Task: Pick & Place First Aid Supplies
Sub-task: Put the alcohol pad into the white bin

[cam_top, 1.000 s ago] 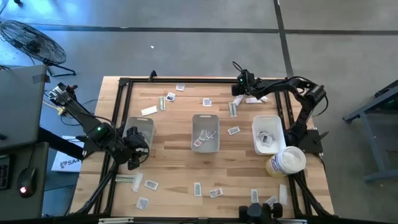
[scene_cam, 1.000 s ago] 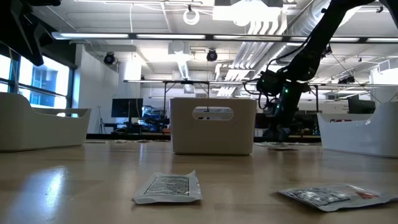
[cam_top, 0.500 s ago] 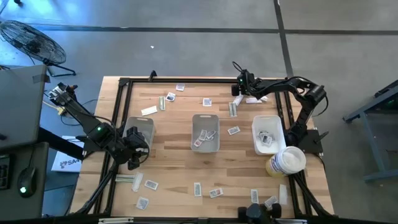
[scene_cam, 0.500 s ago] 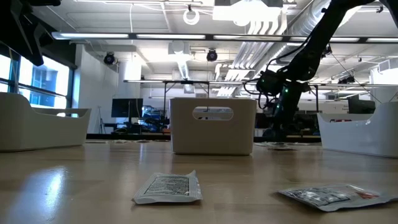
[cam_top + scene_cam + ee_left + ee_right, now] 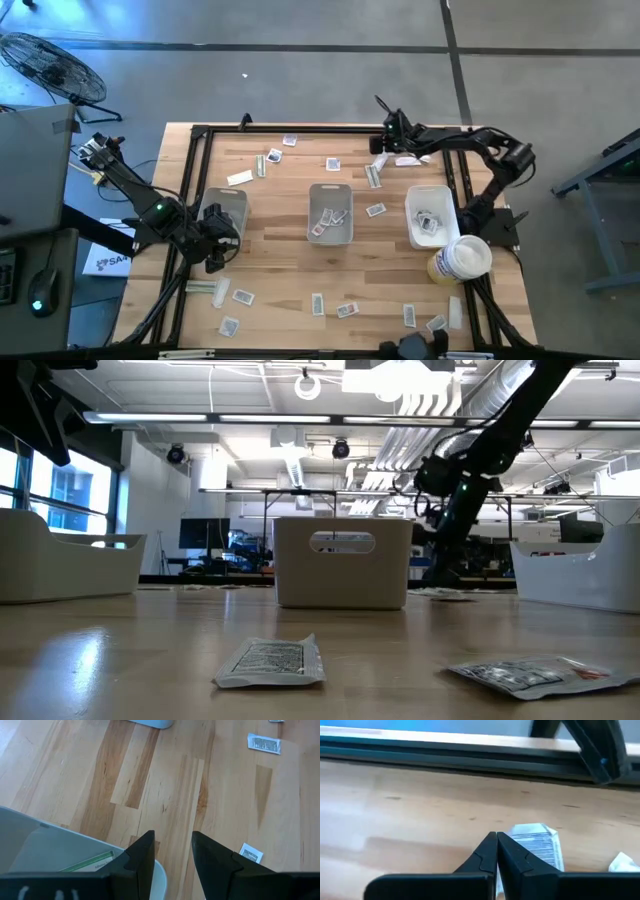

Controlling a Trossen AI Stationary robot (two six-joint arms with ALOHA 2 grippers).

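First aid supplies lie scattered over the wooden table (image 5: pixel 280 260): printed sachets (image 5: pixel 333 164), a pale green-white strip (image 5: pixel 375 175) and white wrappers (image 5: pixel 240 178). My right gripper (image 5: pixel 496 837) is at the far right of the table (image 5: pixel 390 125), raised a little, its fingers shut with nothing showing between them. A crumpled printed sachet (image 5: pixel 537 845) lies flat on the wood just behind its fingertips. My left gripper (image 5: pixel 172 845) hangs open over the near rim of the left tray (image 5: pixel 225 210), which holds a green-white strip (image 5: pixel 85 865). My right gripper's shut fingers (image 5: pixel 512 855) stand in front of the printed sachet's near edge (image 5: pixel 520 837) and hide it. I cannot tell whether they touch it. The sachet lies flat on the table.
A grey tray (image 5: pixel 330 212) with packets stands mid-table and a white tray (image 5: pixel 430 215) at the right, with a round white tub (image 5: pixel 460 258) near it. More packets lie along the near edge (image 5: pixel 347 310). A black frame (image 5: pixel 300 128) borders the table.
My right gripper has shut its fingers and risen a little from the table at the far right, its arm stretching out toward the far edge. The green-white strip near it has shifted and turned a little.
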